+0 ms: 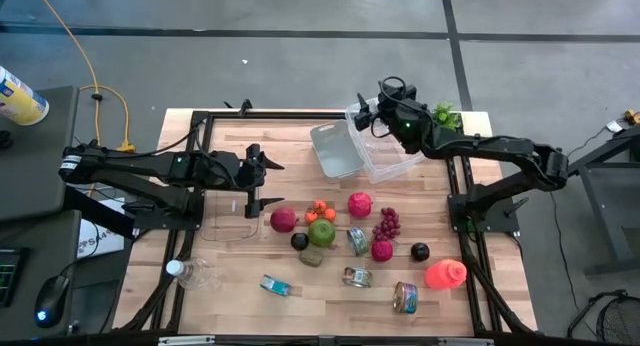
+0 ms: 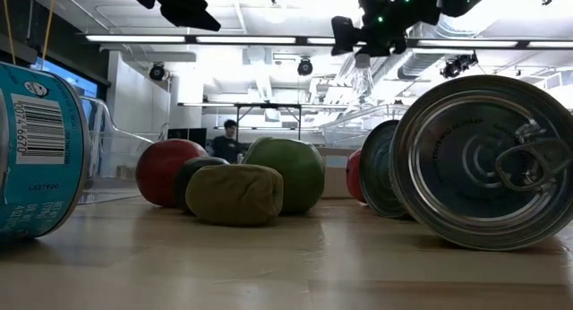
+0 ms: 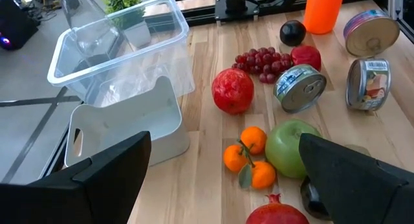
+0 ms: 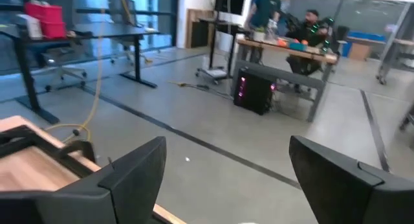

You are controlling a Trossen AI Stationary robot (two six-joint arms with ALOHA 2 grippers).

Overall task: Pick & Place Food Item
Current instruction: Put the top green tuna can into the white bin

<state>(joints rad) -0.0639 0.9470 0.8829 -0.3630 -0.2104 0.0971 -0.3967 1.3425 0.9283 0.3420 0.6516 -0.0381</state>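
Note:
Loose food lies on the wooden table: a red pomegranate [image 1: 283, 220], small oranges [image 1: 318, 210], a green apple [image 1: 321, 232], a red fruit [image 1: 359, 203], purple grapes [image 1: 387, 223] and several cans [image 1: 357, 277]. A clear plastic bin [image 1: 390, 151] stands at the far middle beside a white bin [image 1: 335, 151]. My right gripper [image 1: 362, 111] hangs open above the clear bin's far left corner, with nothing between its fingers [image 4: 129, 169]. My left gripper [image 1: 272, 183] is open above the table, left of the fruit, pointing toward the oranges [image 3: 249, 156].
An orange bottle [image 1: 445, 274] stands near the right edge and a clear water bottle [image 1: 195, 274] lies at the near left. A clear container [image 1: 232, 218] sits under the left arm. A small green plant [image 1: 445, 114] stands to the right of the bin. A black frame [image 1: 200, 126] borders the table.

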